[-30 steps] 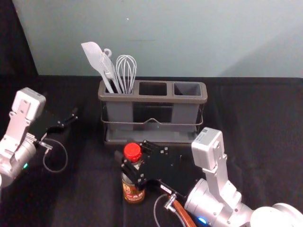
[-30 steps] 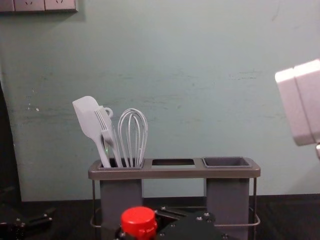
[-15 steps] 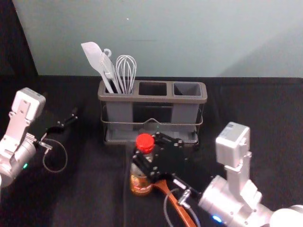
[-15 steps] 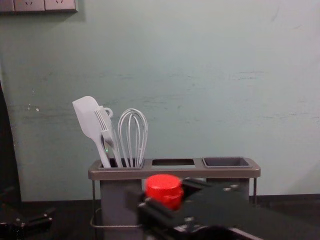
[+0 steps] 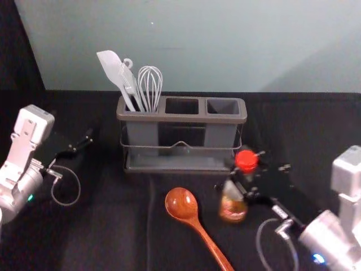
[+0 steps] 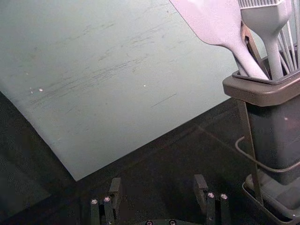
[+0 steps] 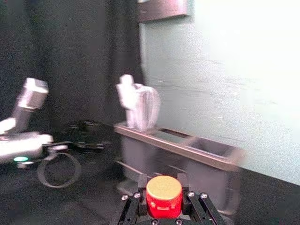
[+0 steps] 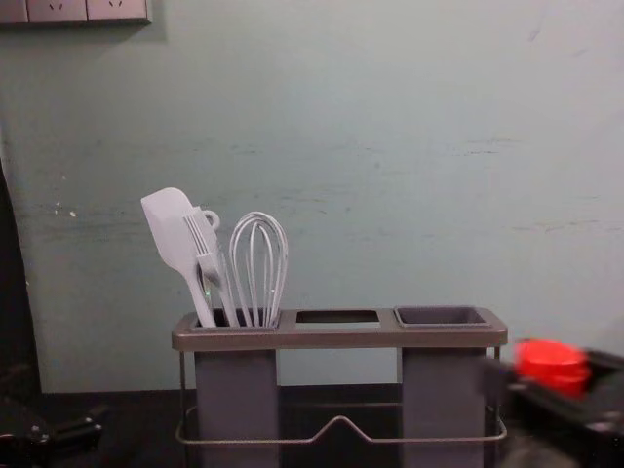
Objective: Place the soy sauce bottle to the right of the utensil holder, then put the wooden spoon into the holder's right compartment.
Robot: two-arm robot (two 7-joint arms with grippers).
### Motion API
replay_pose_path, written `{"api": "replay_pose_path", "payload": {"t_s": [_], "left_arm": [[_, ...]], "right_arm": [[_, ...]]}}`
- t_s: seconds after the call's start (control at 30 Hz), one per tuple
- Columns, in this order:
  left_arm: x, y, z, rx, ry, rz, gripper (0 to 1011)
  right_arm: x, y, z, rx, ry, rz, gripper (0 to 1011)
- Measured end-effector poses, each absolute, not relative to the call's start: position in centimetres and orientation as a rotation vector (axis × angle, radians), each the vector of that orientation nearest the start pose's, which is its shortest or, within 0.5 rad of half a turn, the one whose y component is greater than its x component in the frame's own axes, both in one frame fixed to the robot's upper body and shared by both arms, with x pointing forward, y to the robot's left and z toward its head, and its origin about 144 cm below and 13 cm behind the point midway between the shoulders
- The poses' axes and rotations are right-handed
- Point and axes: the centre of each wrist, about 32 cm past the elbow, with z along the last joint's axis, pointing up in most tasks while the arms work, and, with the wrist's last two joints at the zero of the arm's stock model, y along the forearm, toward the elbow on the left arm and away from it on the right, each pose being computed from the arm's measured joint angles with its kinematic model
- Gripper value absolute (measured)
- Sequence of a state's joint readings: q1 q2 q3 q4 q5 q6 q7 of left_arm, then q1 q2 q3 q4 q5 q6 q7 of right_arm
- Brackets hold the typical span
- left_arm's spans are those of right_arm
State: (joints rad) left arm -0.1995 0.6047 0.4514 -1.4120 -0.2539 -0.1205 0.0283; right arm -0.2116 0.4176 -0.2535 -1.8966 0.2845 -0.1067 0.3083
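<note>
My right gripper [image 5: 248,176] is shut on the soy sauce bottle [image 5: 233,207], just below its red cap, in front of the right end of the utensil holder [image 5: 181,118]. In the right wrist view the red cap [image 7: 164,197] sits between the fingertips of the right gripper [image 7: 163,190]. The chest view has the cap [image 8: 552,366] beyond the holder's right end. The wooden spoon [image 5: 181,204] lies on the table, bowl toward the holder. My left gripper [image 5: 84,144] is parked at the left; in its wrist view the left gripper [image 6: 157,192] stands open around nothing.
A white spatula [image 8: 175,234], a brush and a whisk [image 8: 258,268] stand in the holder's left compartment. Its middle and right compartments hold nothing visible. A wall [image 5: 225,45] rises behind the table.
The right gripper has carried the bottle rightward, from in front of the holder's middle to near its right end, uncovering the spoon. The left arm has stayed still.
</note>
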Motion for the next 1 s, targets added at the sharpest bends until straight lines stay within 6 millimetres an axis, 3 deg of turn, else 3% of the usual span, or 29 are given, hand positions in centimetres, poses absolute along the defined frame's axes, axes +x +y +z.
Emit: {"api": "replay_pose_path", "payload": {"t_s": [0.13, 0.47, 0.8, 1.0], "left_arm": [[48.9, 31.0, 114.0, 0.304, -0.285, 1.248, 1000], [48.9, 31.0, 114.0, 0.304, -0.285, 1.248, 1000], [48.9, 31.0, 114.0, 0.305, -0.285, 1.248, 1000], [48.9, 31.0, 114.0, 0.305, -0.285, 1.248, 1000]], "right_arm": [[38.2, -25.8, 117.2, 0.032, -0.125, -0.993, 382], [39.2, -29.0, 117.7, 0.002, -0.154, -1.086, 382], [43.2, -31.7, 117.5, -0.038, -0.230, -1.029, 382], [45.5, -32.1, 117.1, -0.006, -0.233, -0.989, 382]]}}
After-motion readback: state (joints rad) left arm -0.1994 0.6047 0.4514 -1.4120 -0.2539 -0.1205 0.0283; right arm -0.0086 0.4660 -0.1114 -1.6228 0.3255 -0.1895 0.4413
